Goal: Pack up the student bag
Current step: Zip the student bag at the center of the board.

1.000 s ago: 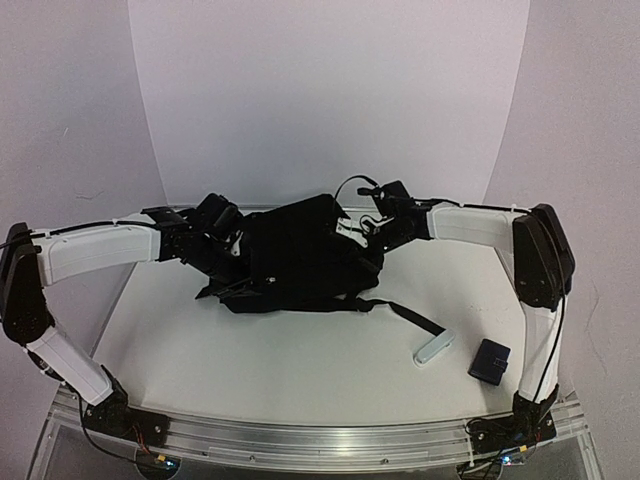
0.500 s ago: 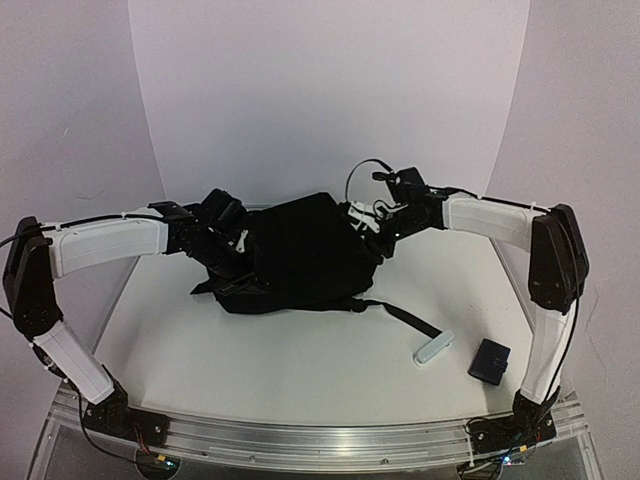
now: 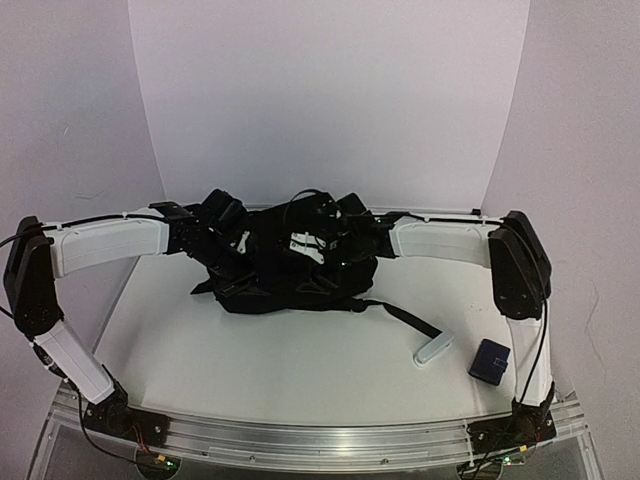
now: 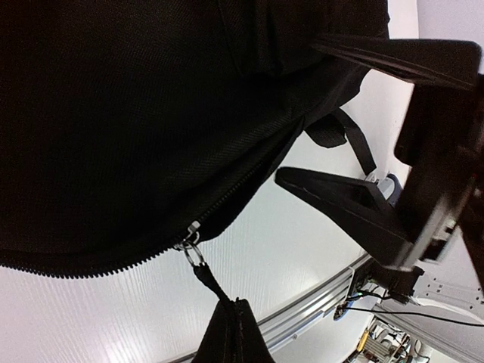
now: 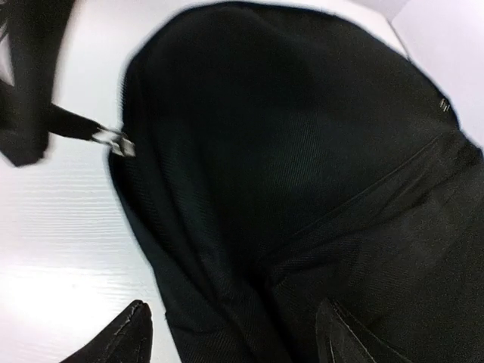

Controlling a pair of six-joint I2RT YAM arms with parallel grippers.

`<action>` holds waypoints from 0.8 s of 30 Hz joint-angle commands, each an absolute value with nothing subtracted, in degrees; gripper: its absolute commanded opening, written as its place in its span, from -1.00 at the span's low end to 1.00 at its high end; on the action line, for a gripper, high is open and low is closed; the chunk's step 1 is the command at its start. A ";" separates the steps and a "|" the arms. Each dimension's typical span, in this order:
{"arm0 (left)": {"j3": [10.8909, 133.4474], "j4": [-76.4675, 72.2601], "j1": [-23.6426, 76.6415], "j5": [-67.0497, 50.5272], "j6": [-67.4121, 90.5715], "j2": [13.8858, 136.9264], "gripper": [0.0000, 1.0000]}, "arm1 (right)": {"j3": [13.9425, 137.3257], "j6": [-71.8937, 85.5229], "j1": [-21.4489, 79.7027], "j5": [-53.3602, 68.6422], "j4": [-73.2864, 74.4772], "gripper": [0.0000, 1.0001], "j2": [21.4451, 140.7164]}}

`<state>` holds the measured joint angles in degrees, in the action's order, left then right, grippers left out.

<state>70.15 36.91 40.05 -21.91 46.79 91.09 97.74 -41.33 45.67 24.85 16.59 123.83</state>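
Observation:
The student bag (image 3: 290, 285) is a soft black backpack lying at the middle of the table. My left gripper (image 3: 238, 260) is at the bag's left end, shut on the zipper pull (image 4: 206, 278), a short black tab on a metal ring (image 4: 193, 251). The pull is taut and the zipper teeth (image 4: 83, 268) run along the bag's lower edge. My right gripper (image 3: 305, 250) hangs over the bag's top. In the right wrist view this gripper (image 5: 234, 340) is open, its fingertips (image 5: 121, 336) set wide over the black fabric (image 5: 287, 151) and gripping nothing.
A black webbing strap (image 3: 405, 318) trails from the bag toward the front right. A white bar-shaped item (image 3: 435, 347) and a small dark-blue pouch (image 3: 490, 360) lie near the right arm's base. A metal rail (image 3: 320, 435) borders the table's near edge.
My right gripper let go at the bag's right end, opened, and swung left over the middle of the bag. The left gripper has kept its hold on the zipper pull.

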 commanded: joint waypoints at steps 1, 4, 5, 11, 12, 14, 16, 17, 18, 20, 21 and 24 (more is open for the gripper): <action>70.46 36.97 39.24 -21.06 47.39 87.57 -0.99 | 99.85 -41.26 46.10 20.10 14.38 -0.42 124.80; 70.76 39.85 37.88 -18.13 47.20 87.31 -0.99 | 96.43 -43.66 45.46 18.08 14.41 -1.00 122.14; 70.95 41.20 37.33 -16.89 47.00 87.38 -0.99 | 94.95 -43.98 44.89 18.23 14.41 -1.00 120.82; 71.79 47.45 32.62 -12.28 44.77 87.69 -1.00 | 86.63 -46.11 40.13 17.80 14.33 -1.00 114.19; 71.86 48.38 31.96 -11.71 44.16 87.69 -1.00 | 85.37 -46.75 39.01 17.70 14.36 -1.00 113.41; 71.59 49.69 30.53 -10.85 43.29 87.40 -0.99 | 83.48 -47.92 37.10 17.38 14.37 -1.00 112.25; 70.54 50.10 29.34 -10.68 42.65 86.69 -1.00 | 81.66 -49.21 35.10 17.31 14.41 -1.00 111.31; 70.03 50.06 28.75 -10.78 42.38 86.29 -1.00 | 80.98 -49.73 34.24 17.26 14.41 -1.00 111.00; 69.68 49.59 28.40 -11.47 41.94 86.00 -1.00 | 80.56 -50.19 33.50 17.24 14.41 -1.00 110.76; 69.62 46.89 28.41 -15.56 40.64 85.95 -1.00 | 80.63 -50.16 33.03 17.73 14.45 -1.00 110.42; 69.75 44.45 28.53 -18.46 40.24 86.08 -0.99 | 80.94 -49.79 32.97 18.32 14.49 -1.00 110.28; 71.25 35.41 30.93 -27.34 40.45 87.12 -1.00 | 83.30 -46.26 34.49 20.86 14.55 -1.00 110.55</action>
<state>70.48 34.01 33.90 -25.60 41.44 90.50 82.83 -48.35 41.49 29.63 5.28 113.33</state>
